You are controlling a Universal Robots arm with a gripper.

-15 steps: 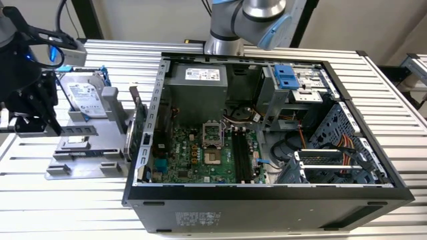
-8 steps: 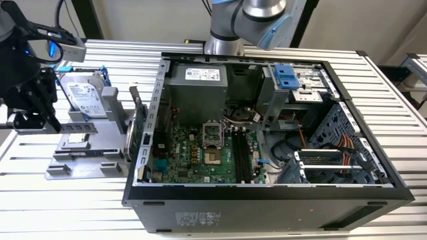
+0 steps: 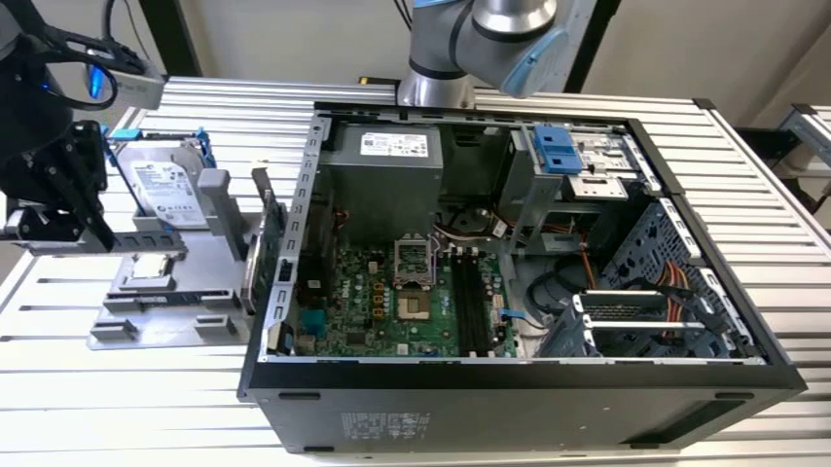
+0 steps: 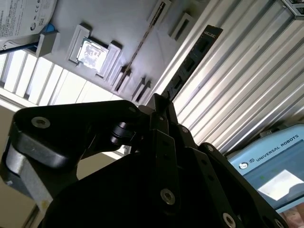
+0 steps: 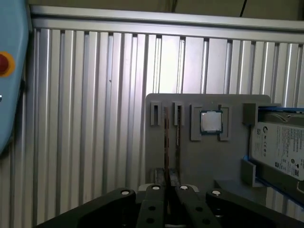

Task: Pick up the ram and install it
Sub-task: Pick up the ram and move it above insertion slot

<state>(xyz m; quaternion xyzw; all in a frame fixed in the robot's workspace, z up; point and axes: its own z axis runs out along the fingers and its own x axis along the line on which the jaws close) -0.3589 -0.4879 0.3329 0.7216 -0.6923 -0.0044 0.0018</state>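
Note:
The ram (image 4: pixel 192 59) is a long dark stick with a row of chips. It juts out from my fingertips over the slatted table. In the first wrist view the ram (image 5: pixel 166 142) shows edge-on as a thin line running from my fingers across the grey fixture (image 5: pixel 190 161). My gripper (image 5: pixel 168 187) is shut on it, with the same grip seen at the gripper (image 4: pixel 159 102) in the second wrist view. In the exterior view my gripper (image 3: pixel 78 233) hangs at the far left, above the fixture (image 3: pixel 156 336). The open computer case (image 3: pixel 520 375) lies to the exterior view's right, with long black memory slots (image 3: pixel 474 302) on its green board.
On the fixture sit a hard drive in a blue frame (image 3: pixel 169 190) and a small square silver chip (image 3: pixel 150 268). The case's metal side wall (image 3: pixel 307 195) rises between fixture and board. The arm's base (image 3: pixel 468 39) stands behind the case. A blue pendant (image 5: pixel 12 71) lies on the table.

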